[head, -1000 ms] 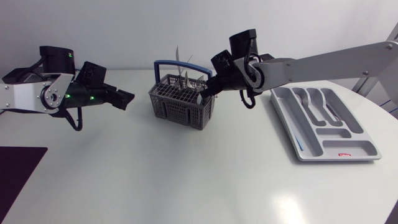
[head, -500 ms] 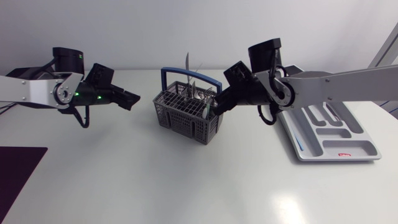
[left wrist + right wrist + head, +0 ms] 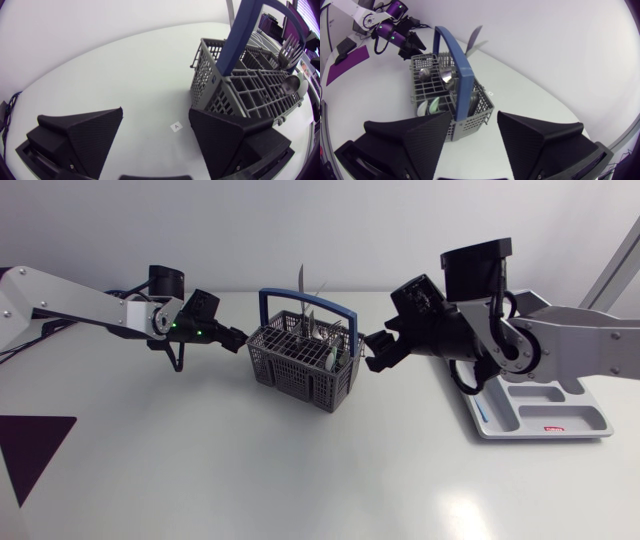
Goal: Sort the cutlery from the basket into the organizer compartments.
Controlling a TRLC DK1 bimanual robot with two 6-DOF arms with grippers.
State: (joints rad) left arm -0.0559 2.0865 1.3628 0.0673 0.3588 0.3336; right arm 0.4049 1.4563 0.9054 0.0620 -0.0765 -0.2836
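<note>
Grey slotted cutlery basket with blue handle [image 3: 300,370] sits on the white worktop [image 3: 200,465]; left hand [image 3: 236,340] and right hand [image 3: 378,352] point slantwise down toward its opposite sides, both spread open, empty.

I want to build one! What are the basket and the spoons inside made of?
Basket: probably plastic, a matte grey moulded grid. Its handle: blue plastic, slightly glossy. Spoons: likely steel, with shiny mirror-like bowls.
</note>
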